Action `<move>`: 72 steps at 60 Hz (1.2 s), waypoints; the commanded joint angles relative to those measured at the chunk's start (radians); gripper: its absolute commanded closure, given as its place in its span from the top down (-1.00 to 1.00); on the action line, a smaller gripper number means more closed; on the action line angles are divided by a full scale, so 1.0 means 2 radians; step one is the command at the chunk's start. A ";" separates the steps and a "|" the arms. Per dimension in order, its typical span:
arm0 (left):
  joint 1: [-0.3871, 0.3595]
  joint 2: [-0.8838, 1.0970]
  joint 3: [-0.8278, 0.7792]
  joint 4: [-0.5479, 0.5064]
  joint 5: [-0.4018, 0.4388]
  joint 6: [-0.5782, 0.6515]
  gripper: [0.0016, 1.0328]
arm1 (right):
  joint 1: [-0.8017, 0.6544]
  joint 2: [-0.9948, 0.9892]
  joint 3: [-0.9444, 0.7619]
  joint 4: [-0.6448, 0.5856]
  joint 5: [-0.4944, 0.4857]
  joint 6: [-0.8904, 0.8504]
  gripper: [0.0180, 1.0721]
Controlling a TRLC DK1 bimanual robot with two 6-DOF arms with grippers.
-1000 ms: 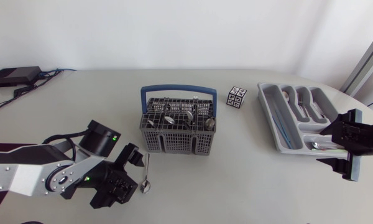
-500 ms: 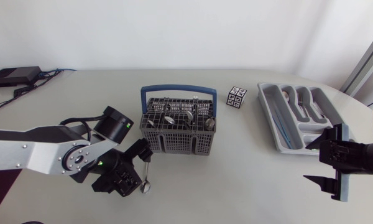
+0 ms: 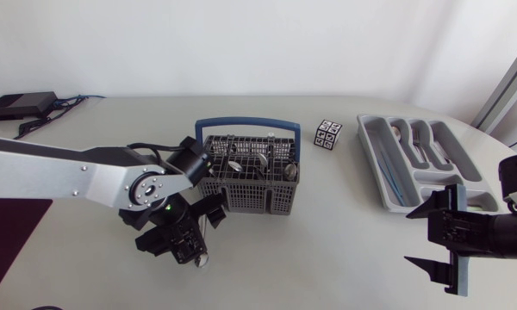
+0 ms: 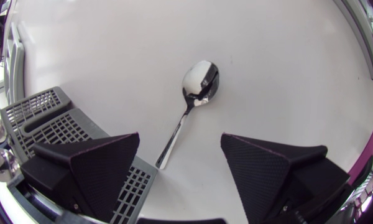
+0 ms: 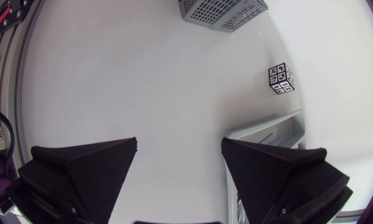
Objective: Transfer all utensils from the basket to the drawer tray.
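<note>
A grey wire basket (image 3: 247, 183) with a blue handle stands mid-table and holds several utensils. In front of it a steel spoon (image 4: 198, 87) lies on the table. My left gripper (image 3: 200, 233) hovers open above the spoon, which points out between its fingers in the left wrist view, untouched; the basket (image 4: 40, 115) is beside one finger. The head view mostly hides the spoon under the gripper. The grey drawer tray (image 3: 381, 172) at the right has several utensils in its slots. My right gripper (image 3: 432, 239) is open and empty, in front of the tray.
A small black-and-white patterned cube (image 3: 328, 134) sits between basket and tray, also the cube (image 5: 280, 78) in the right wrist view with the tray's corner (image 5: 267, 132). A black box with cables (image 3: 20, 105) rests at the far left.
My left arm swung right, bringing its gripper over the spoon beside the basket. My right gripper drew back from the tray toward the table's front edge.
</note>
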 commanded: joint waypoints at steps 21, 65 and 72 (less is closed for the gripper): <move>-0.027 0.070 0.050 -0.058 -0.002 0.028 0.16 | -0.002 0.002 -0.016 0.012 -0.022 0.003 0.86; -0.029 0.119 0.055 -0.160 -0.032 -0.041 -0.94 | -0.009 -0.028 -0.020 -0.007 -0.034 0.005 0.86; -0.051 0.170 0.120 -0.286 -0.032 -0.135 -0.94 | -0.007 -0.044 -0.016 -0.021 -0.034 0.005 0.86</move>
